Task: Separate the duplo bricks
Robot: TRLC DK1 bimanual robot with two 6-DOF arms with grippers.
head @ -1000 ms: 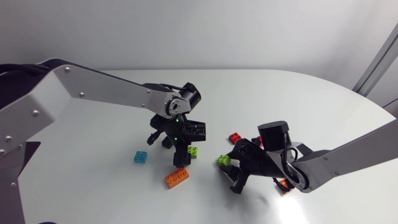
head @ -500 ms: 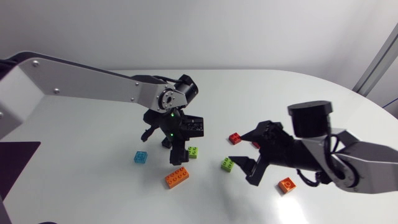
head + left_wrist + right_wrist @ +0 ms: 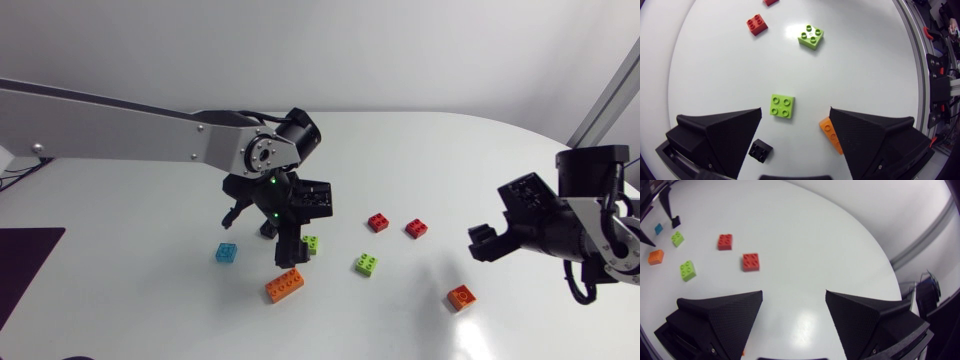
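Observation:
Single duplo bricks lie apart on the white table: blue, long orange, small green, green, two red and orange. My left gripper hangs open over the middle. In its wrist view the small green brick lies on the table between the spread fingers, touching neither. A black brick sits by one finger, and the long orange one is half hidden by the other. My right gripper is open and empty at the right, away from all bricks.
From the right wrist, the red bricks and a green one lie ahead of the gripper. The table's curved far edge runs beyond them. The red bricks and a green one lie between the arms.
My right gripper has opened, left the green brick on the table and drawn back to the right. The left arm has shifted slightly, its gripper still over the small green brick.

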